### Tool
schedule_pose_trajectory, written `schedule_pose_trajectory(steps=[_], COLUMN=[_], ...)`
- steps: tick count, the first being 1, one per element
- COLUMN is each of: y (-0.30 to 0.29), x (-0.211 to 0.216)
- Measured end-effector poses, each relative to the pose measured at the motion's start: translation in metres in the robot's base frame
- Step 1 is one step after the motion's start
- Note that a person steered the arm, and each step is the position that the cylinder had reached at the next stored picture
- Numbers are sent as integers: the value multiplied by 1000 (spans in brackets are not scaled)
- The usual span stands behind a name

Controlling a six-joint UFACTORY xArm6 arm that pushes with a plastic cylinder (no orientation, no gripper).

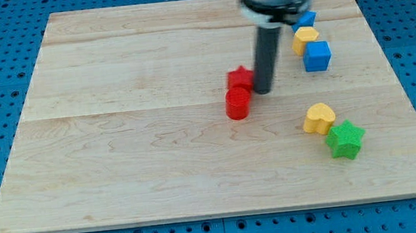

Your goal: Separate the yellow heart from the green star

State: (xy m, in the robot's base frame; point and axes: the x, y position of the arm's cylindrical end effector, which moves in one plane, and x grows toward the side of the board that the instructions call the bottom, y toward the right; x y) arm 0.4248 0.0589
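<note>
The yellow heart lies at the view's lower right of the wooden board, touching the green star just below and right of it. My tip is down on the board near the middle, right beside the red star on its right side. It stands well to the left of and above the yellow heart, apart from it.
A red cylinder touches the red star from below. At the view's upper right sit a blue cube, a yellow block and a small blue block. The board's right edge runs near the green star.
</note>
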Motion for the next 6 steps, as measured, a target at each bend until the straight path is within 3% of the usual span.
schedule_pose_trajectory(steps=[1,2,3,4,5,6], y=[-31,-1,60,124,149,103], x=[0,0,11,50,86,86])
